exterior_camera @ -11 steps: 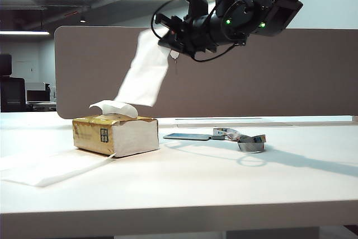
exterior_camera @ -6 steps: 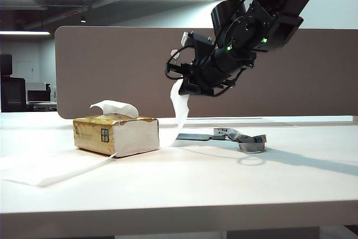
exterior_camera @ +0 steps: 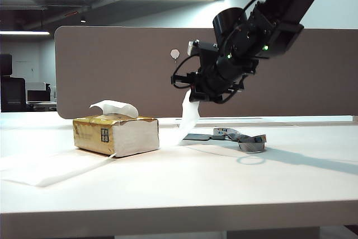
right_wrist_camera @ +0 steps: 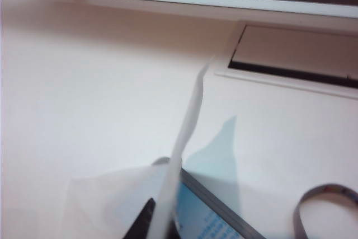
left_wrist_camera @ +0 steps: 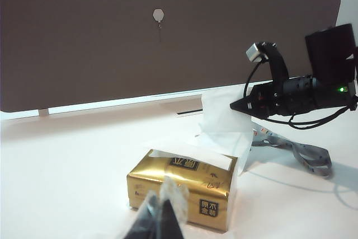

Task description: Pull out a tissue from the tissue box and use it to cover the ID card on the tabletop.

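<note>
White paper hangs from the right gripper (exterior_camera: 193,97), whose jaws are pressed together on the top edge of the tissue (exterior_camera: 189,120). The gripper hangs in the air above the surface, to the right of the tissue box (exterior_camera: 116,134), and the sheet trails down and left until its lower end reaches the surface (exterior_camera: 184,194) beside the ID card (exterior_camera: 196,136). In the exterior view the sheet hides the card's near end, so only a dark sliver shows. In the right wrist view the card (right_wrist_camera: 204,214) is cut off by the frame edge, and the tissue (right_wrist_camera: 182,155) crosses it edge-on; a fold of the sheet covers one corner, though how much lies under it is hard to make out.

The gold pack stands on the left part of the surface with another white sheet poking up from its slot. A long flat white sheet (exterior_camera: 47,169) lies in front of it. The grey-blue lanyard (exterior_camera: 246,138) coils just right of the card.

The left gripper (left_wrist_camera: 158,219) shows only as blurred dark tips at the frame edge of its own wrist view, low and close before the pack (left_wrist_camera: 182,190); its jaws are closed.

The surface is plain white and wide. A brown-grey partition panel (exterior_camera: 112,71) stands along its far edge, with a dim office and ceiling strip lights beyond.
</note>
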`<state>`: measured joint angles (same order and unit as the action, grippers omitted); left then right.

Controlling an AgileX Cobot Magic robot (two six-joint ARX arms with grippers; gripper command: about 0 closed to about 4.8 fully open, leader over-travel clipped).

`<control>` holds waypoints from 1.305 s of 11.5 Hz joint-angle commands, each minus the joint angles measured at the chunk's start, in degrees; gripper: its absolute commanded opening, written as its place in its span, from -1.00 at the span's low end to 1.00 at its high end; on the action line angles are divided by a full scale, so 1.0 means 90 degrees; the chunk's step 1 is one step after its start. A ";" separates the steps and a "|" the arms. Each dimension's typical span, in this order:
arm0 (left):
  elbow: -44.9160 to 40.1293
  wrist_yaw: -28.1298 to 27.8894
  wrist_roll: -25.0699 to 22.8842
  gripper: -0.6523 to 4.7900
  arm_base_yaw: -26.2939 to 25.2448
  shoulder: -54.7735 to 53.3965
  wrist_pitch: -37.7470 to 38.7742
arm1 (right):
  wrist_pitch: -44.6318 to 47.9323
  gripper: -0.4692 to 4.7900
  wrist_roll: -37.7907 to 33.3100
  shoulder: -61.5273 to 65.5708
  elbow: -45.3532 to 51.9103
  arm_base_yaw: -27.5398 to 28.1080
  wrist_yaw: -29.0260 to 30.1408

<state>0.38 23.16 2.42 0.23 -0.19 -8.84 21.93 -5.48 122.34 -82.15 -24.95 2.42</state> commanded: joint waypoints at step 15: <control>0.0027 0.0000 -0.0002 -0.78 0.0005 -0.0005 -0.0070 | 0.0622 0.52 -0.0012 0.0593 -0.0255 0.0437 -0.0114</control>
<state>0.38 23.16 2.39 0.23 -0.19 -8.84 26.26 -5.54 128.14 -84.16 -21.23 3.03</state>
